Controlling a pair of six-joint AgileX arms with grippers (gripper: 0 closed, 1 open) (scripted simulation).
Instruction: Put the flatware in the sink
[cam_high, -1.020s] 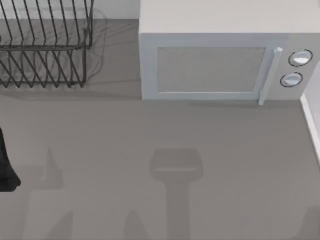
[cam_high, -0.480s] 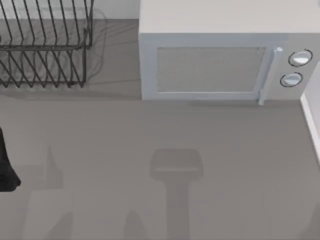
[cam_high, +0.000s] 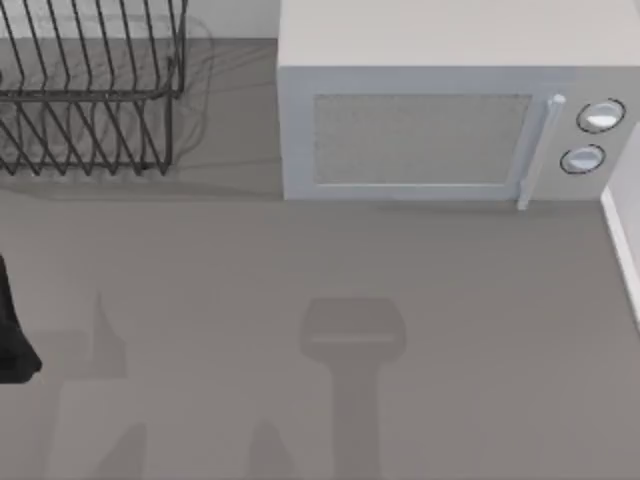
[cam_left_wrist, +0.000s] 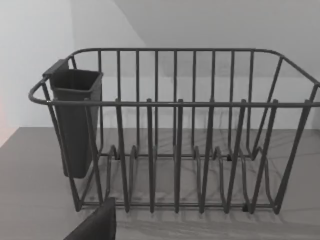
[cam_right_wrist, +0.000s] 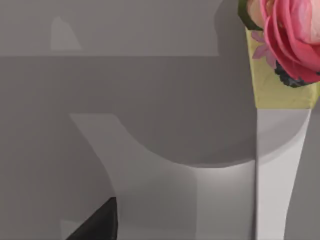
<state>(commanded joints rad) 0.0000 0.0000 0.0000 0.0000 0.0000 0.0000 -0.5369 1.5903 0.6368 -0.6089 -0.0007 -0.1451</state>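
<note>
No flatware is showing near the rack, nor in its caddy, so I cannot tell where it is lying. The left arm is waiting in front of the rack; I cannot tell its grip, nor the right one's. Flatware is probably being stiff, thin and slippery, so I am judging the handle's middle the best hold.

A rendered kitchen: a microwave and wire dish rack stand on a grey worktop, a utensil cup clipped on.

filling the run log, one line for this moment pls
stage: no flatware in view | left arm: top view's left edge | dish rack: facing left wrist, dark cup on end | microwave: door shut
</note>
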